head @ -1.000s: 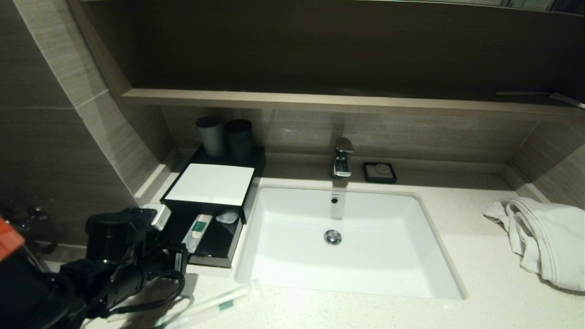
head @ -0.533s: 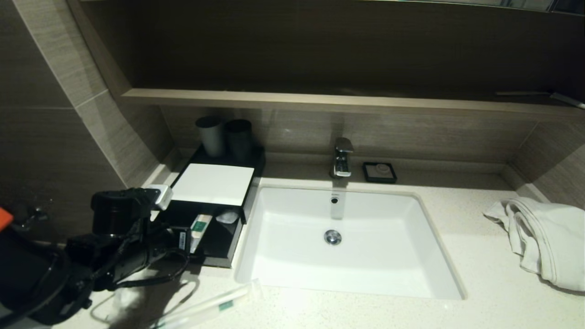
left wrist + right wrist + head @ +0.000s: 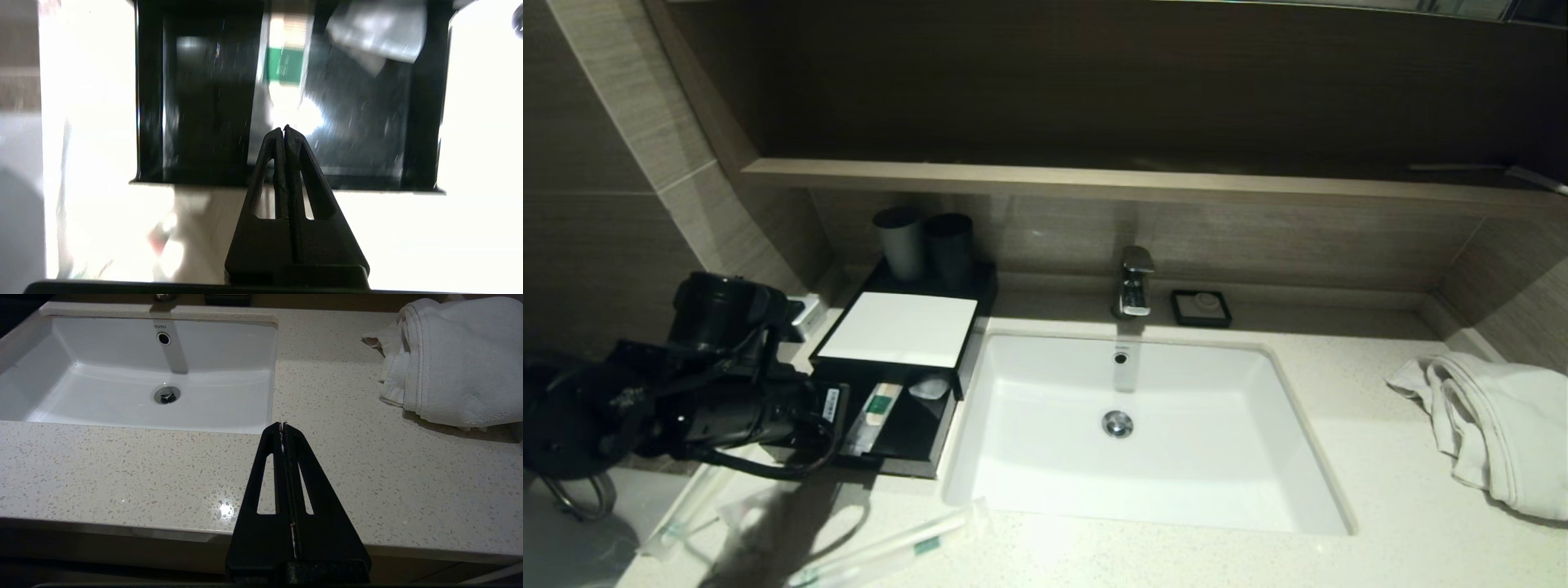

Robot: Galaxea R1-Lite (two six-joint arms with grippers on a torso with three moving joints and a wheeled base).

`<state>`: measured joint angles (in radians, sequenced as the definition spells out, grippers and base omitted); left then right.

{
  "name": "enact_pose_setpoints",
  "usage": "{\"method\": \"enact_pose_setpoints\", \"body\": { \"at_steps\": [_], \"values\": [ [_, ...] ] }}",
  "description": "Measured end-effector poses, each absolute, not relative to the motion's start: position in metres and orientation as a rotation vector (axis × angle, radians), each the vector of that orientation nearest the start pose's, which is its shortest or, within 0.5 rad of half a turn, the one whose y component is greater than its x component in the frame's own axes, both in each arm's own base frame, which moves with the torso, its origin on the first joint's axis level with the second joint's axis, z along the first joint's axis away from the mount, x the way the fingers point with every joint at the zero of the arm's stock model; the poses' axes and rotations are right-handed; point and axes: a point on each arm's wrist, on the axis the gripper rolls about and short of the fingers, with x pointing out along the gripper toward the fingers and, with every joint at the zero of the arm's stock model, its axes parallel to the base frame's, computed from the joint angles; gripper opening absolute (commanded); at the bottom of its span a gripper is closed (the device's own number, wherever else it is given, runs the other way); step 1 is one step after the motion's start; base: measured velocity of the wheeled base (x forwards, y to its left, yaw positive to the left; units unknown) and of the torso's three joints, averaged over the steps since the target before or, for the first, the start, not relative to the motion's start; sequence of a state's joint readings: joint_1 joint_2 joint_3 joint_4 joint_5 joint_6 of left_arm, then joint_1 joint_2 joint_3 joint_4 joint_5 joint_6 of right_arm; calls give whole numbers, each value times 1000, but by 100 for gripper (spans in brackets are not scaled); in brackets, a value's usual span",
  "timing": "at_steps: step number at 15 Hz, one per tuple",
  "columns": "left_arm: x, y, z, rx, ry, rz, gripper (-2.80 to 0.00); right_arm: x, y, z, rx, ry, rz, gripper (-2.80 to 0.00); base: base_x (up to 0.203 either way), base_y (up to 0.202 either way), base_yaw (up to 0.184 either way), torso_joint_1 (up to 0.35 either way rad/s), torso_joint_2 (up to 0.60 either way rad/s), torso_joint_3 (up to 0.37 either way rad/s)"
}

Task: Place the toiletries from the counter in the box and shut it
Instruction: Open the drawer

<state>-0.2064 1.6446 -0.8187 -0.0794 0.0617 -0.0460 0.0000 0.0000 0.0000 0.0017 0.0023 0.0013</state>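
The black box (image 3: pixel 894 331) with a white top stands left of the sink, its drawer (image 3: pixel 927 445) pulled out toward me. In the drawer lie a green-and-white packet (image 3: pixel 879 405) and a white pouch (image 3: pixel 929 386); both also show in the left wrist view, the packet (image 3: pixel 286 61) and the pouch (image 3: pixel 376 32). My left arm (image 3: pixel 727 400) hovers at the drawer's front left. My left gripper (image 3: pixel 284 127) is shut and empty above the drawer's front edge (image 3: pixel 359 181). Wrapped toothbrushes (image 3: pixel 890 551) (image 3: pixel 685 513) and a clear packet (image 3: pixel 745 514) lie on the counter in front.
The white sink (image 3: pixel 1131 433) fills the middle, with the tap (image 3: pixel 1134 282) and a black soap dish (image 3: pixel 1201 307) behind it. Two dark cups (image 3: pixel 925 241) stand behind the box. A white towel (image 3: pixel 1494 425) lies at the right. My right gripper (image 3: pixel 282 424) hangs shut over the counter's front, right of the sink.
My left arm has risen and swung back to the left, uncovering a wrapped toothbrush and a clear packet on the counter's front left. The drawer and its contents have not moved.
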Motion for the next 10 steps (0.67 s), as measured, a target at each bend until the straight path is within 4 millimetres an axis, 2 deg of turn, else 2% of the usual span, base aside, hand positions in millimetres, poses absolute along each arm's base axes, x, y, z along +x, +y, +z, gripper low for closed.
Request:
{"method": "enact_pose_setpoints", "body": {
  "at_steps": [2, 10],
  "values": [
    [272, -55, 149, 66, 823, -116, -280, -23, 0, 75, 2, 1, 3, -280, 0, 0, 0, 0, 0, 0],
    [304, -61, 127, 72, 888, -111, -280, -23, 0, 75, 2, 2, 2, -280, 0, 0, 0, 0, 0, 0]
  ]
}}
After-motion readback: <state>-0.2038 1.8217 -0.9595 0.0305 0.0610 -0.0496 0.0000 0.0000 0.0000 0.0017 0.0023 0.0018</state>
